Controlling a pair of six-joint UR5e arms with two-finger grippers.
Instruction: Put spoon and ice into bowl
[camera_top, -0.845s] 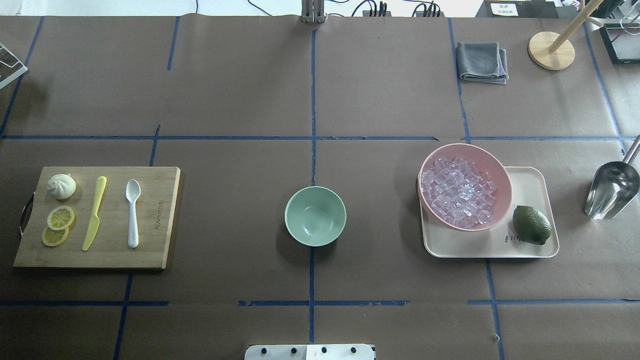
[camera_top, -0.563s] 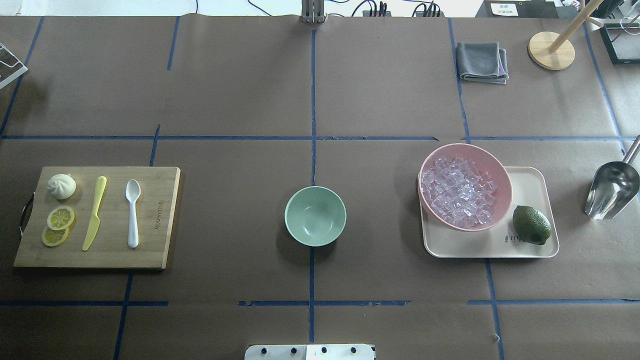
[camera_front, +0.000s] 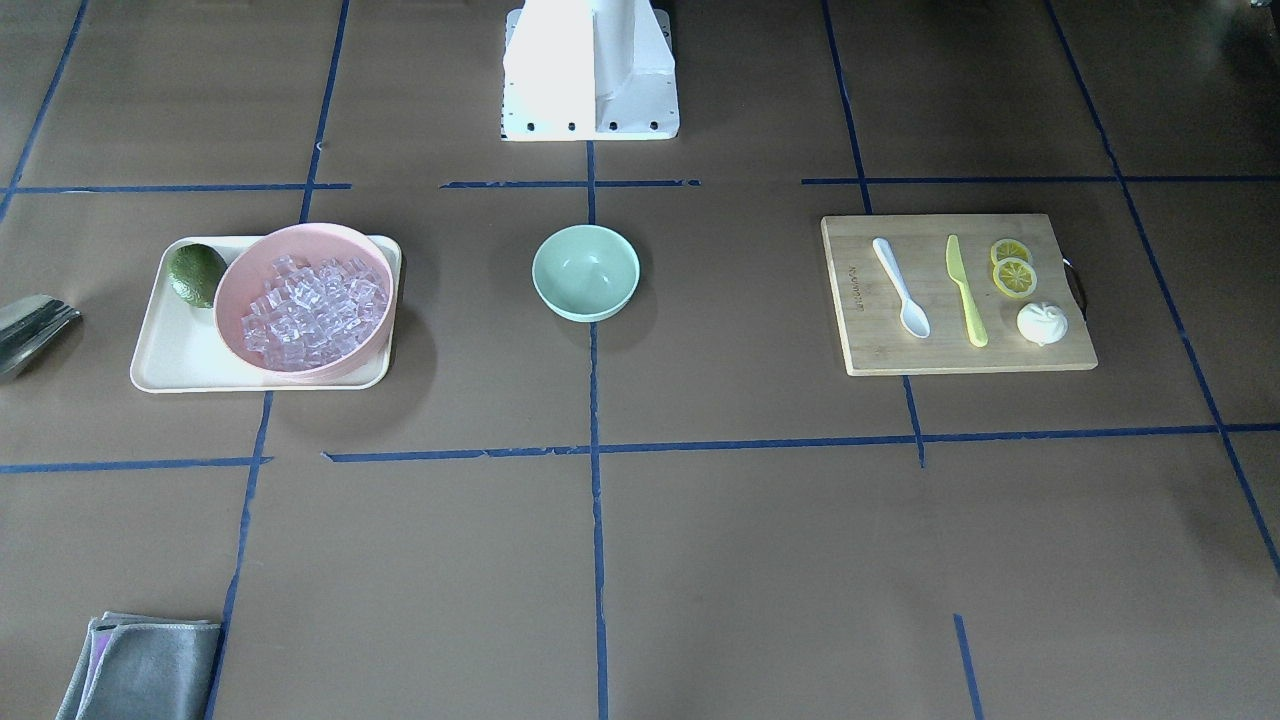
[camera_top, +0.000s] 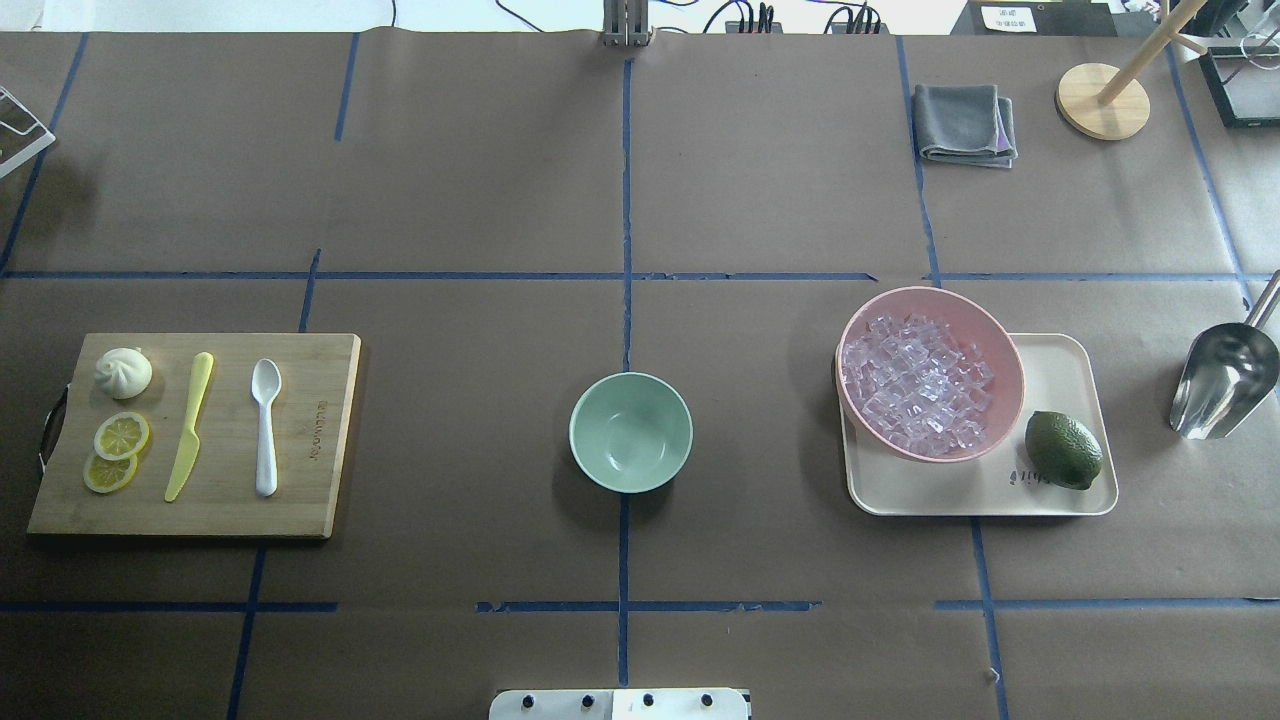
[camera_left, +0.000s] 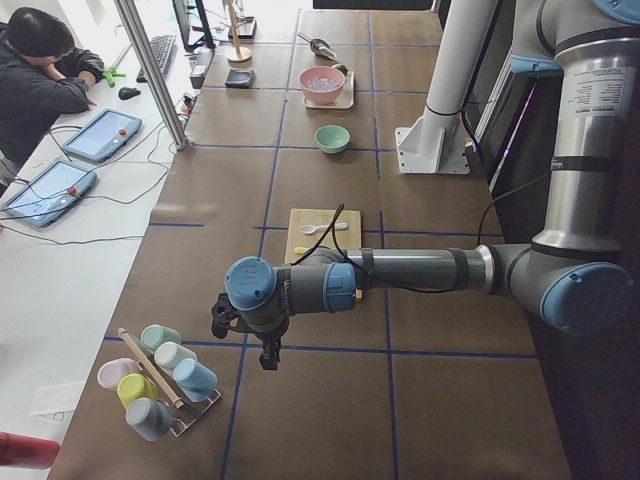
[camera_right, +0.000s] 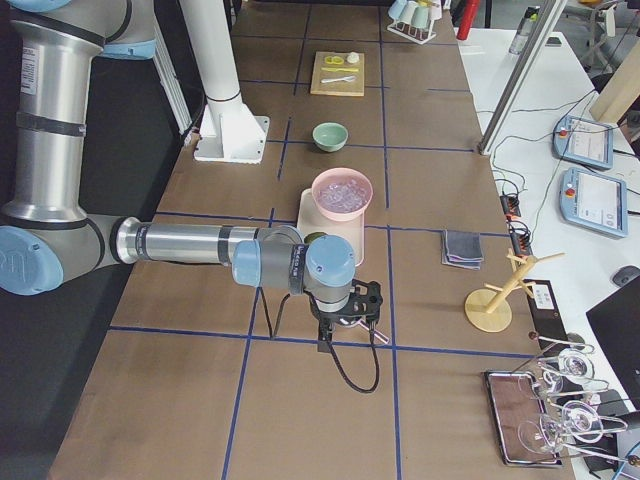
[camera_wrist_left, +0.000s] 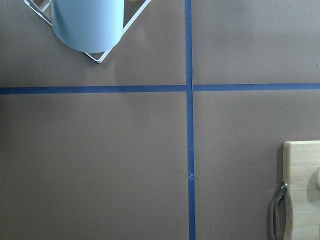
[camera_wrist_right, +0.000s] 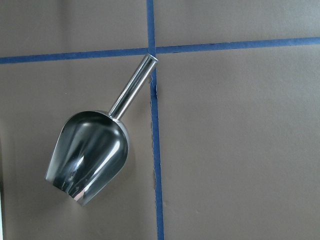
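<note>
Spoon (camera_top: 265, 425) and ice (camera_top: 918, 395) lie outside your empty bowl (camera_top: 630, 432), far from left gripper (camera_left: 264, 352) and right gripper (camera_right: 350, 325), both of which are open.

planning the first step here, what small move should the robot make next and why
Probably lower the right arm toward the handle of the metal scoop: the right wrist view looks straight down on it, the ice sits heaped in the pink bowl, and the mint-green bowl is empty. The spoon can follow.
</note>
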